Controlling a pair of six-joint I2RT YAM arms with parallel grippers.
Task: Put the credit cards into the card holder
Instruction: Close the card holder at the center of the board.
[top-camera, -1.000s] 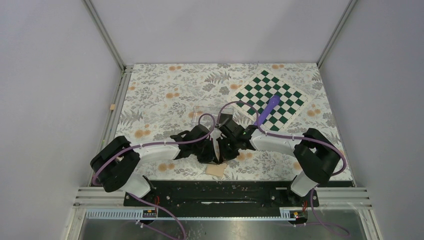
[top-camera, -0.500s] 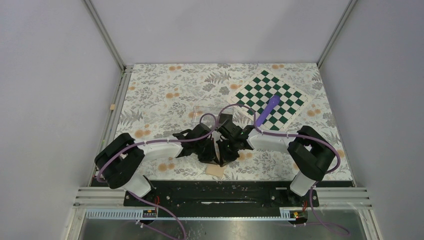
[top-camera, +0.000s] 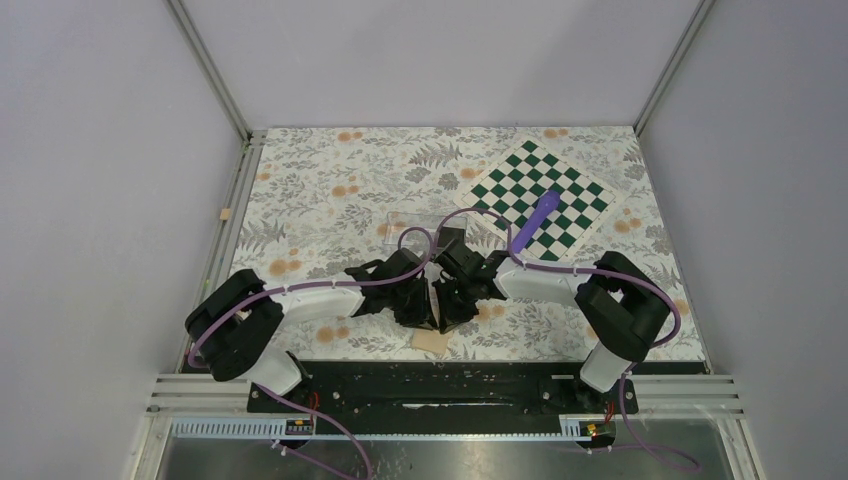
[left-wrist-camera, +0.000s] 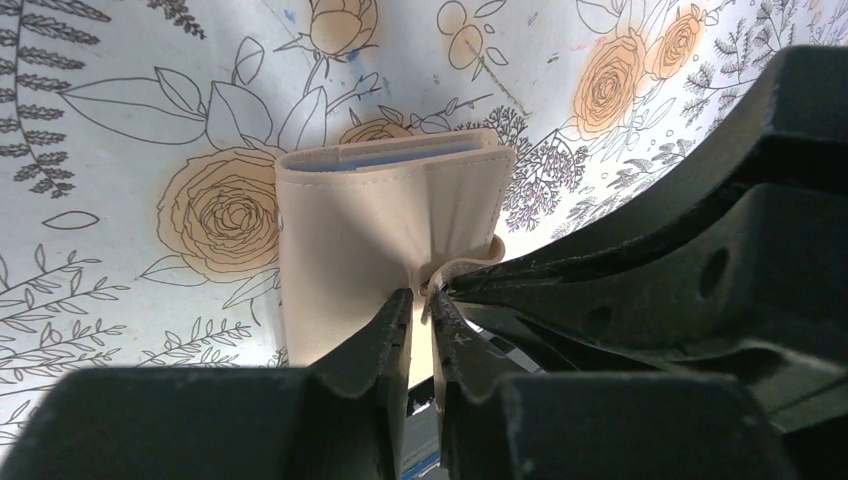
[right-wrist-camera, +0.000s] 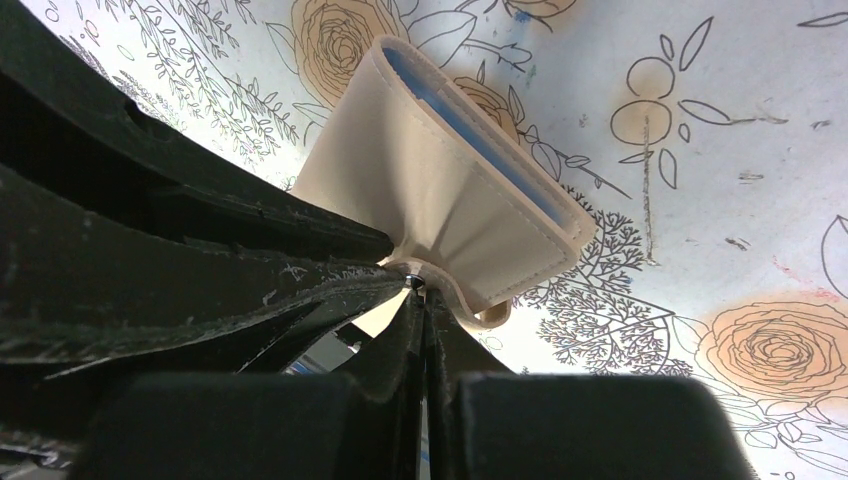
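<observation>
The tan card holder (top-camera: 432, 342) lies near the table's front edge, mostly folded, with a blue-grey lining showing at its far edge in the left wrist view (left-wrist-camera: 385, 215) and the right wrist view (right-wrist-camera: 450, 185). My left gripper (left-wrist-camera: 420, 298) is closing on a tan flap of the holder; it also shows in the top view (top-camera: 415, 303). My right gripper (right-wrist-camera: 422, 290) is shut on the holder's snap tab, pressed against the left gripper (top-camera: 456, 298). No credit card shows clearly. A pale and dark strip under the fingers (left-wrist-camera: 482, 331) is too hidden to name.
A clear plastic box (top-camera: 410, 224) lies just behind the grippers. A green and white chessboard (top-camera: 545, 195) sits at the back right with a purple object (top-camera: 533, 222) on it. The black base rail (top-camera: 440, 385) runs along the near edge.
The right arm's elbow has swung inward to the left. The white sliver between the two grippers still shows. The holder has stayed in place.
</observation>
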